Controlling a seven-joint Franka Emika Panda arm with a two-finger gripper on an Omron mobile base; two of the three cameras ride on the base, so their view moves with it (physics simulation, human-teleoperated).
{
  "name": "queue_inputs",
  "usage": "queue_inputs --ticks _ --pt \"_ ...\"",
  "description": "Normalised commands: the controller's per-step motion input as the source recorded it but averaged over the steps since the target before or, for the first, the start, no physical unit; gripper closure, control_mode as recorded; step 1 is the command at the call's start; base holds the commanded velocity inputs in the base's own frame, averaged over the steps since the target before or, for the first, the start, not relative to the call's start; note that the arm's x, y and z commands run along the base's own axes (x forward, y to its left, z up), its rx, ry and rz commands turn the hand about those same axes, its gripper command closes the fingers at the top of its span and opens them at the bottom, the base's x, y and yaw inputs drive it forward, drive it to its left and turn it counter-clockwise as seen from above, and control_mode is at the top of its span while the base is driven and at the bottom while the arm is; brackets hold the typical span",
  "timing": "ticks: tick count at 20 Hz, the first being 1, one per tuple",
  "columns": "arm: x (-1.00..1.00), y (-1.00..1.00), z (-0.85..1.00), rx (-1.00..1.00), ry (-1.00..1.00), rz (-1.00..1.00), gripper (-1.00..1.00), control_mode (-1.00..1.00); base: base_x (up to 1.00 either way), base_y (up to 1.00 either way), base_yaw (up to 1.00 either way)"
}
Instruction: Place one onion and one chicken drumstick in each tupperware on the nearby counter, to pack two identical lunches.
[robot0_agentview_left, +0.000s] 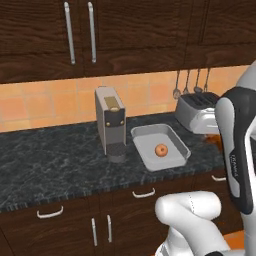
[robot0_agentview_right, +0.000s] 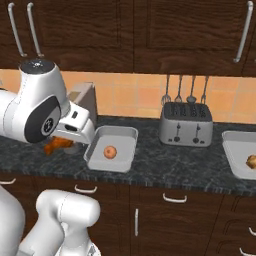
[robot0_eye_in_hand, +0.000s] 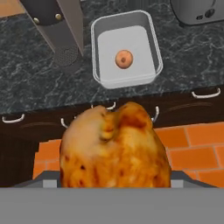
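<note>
Chicken drumstick (robot0_eye_in_hand: 114, 146): nearest thing in the hand view, lower centre of the frame; golden orange-brown, bulbous and lumpy, with paler patches and small dark flecks. In the right base view an orange-brown bit of it (robot0_agentview_right: 57, 144) shows at mid left, under the arm.
Gripper (robot0_eye_in_hand: 114, 183): finger tips are hidden behind the drumstick, which sits right against the bottom of the hand view; it appears clamped on the drumstick.
Counter (robot0_agentview_left: 45, 160): dark grey-black marbled top running across the middle of the frame, over dark brown doors with curved silver handles.
Tupperware (robot0_eye_in_hand: 148, 40): pale grey shallow tray, rounded corners, flat rim; upper centre of the hand view, lying on the counter.
Onion (robot0_eye_in_hand: 124, 59): small round pinkish-orange ball resting inside that tray, near its middle, apart from the walls.
Second tupperware (robot0_agentview_right: 234, 157): at the right edge of the right base view, cut by the frame, with a tan-brown piece (robot0_agentview_right: 251, 161) in it.
Coffee machine (robot0_agentview_left: 110, 122): grey, upright, just left of the tray.
Toaster (robot0_agentview_right: 185, 123): silver, right of the tray, against the orange tiled wall.
</note>
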Motion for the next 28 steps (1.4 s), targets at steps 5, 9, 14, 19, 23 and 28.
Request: queue_inputs --ticks 5,9,14,19,23,28 --pt "0.45 0.0 -0.3 -0.03 0.15 0.01 1.0 -1.0 0.0 0.0 0.0" --pt "1.0 -0.01 -0.98 0.01 0.14 0.01 1.0 -1.0 0.0 0.0 0.0" --pt "1.0 -0.04 -0.72 0.0 0.02 -0.04 1.0 -1.0 0.0 0.0 0.0" --pt "1.0 -0.16 -0.26 0.07 -0.12 -0.1 1.0 -1.0 0.0 0.0 0.0" --pt "1.0 -0.02 -0.48 0.11 -0.17 0.0 1.0 -1.0 0.0 0.0 0.0" --pt "1.0 0.0 -0.22 -0.14 -0.01 -0.26 1.0 -1.0 0.0 0.0 0.0"
